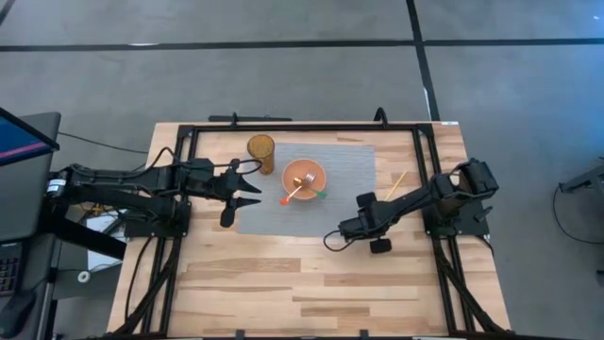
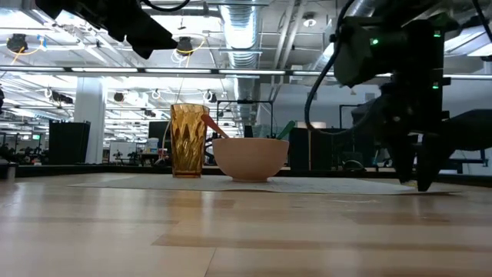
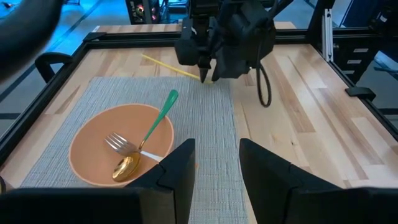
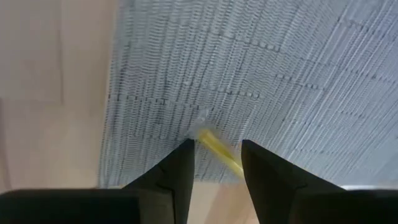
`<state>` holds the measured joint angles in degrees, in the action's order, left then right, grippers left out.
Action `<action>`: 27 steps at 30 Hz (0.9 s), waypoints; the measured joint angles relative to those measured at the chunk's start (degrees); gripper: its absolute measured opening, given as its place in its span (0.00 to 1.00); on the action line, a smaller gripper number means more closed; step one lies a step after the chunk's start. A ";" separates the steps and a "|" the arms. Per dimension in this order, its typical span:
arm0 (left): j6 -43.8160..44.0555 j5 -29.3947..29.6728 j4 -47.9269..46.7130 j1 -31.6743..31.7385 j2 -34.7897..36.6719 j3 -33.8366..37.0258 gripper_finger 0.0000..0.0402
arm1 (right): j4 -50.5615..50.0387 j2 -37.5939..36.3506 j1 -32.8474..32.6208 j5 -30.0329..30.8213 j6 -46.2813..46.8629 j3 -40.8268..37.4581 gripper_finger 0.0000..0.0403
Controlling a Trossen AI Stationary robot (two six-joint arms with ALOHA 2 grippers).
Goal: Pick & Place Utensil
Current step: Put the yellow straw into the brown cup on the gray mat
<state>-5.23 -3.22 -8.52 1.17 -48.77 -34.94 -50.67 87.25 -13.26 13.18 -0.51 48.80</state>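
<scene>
A thin yellow stick utensil [image 1: 396, 182] lies on the wood past the grey mat's right edge [image 1: 374, 189]. Its pale-tipped end [image 4: 202, 132] reaches onto the mat. My right gripper [image 4: 216, 144] points down near the mat's right side [image 1: 366, 225], open, with one finger on either side of that end. Whether a finger touches the stick, I cannot tell. The orange bowl [image 1: 304, 178] holds a fork and a green-handled gold spoon. My left gripper [image 1: 253, 185] hovers open, left of the bowl.
An amber cup [image 1: 261, 148] stands at the mat's far left corner, beside the bowl [image 2: 250, 158]. A black frame rail [image 1: 311, 126] borders the table. Bare wood [image 1: 302, 283] stretches toward the near edge. A cable loop [image 1: 332, 238] hangs off my right arm.
</scene>
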 joint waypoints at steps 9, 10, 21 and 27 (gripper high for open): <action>0.00 0.00 -0.03 0.00 0.00 0.00 0.32 | 0.27 2.74 0.27 -0.12 -1.05 0.07 0.20; 0.00 0.00 -0.03 0.00 0.00 0.00 0.32 | 0.28 2.73 0.27 -0.68 -1.05 0.07 0.17; 0.00 0.00 -0.03 0.00 0.00 0.02 0.32 | -2.44 2.81 0.33 -1.38 2.13 3.79 0.04; 0.00 0.00 -0.05 0.00 0.00 0.02 0.32 | -2.78 2.74 0.35 -1.11 6.41 9.27 0.02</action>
<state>-5.23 -3.22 -8.58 1.17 -48.77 -34.92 -53.45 89.99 -12.91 12.08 5.90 58.06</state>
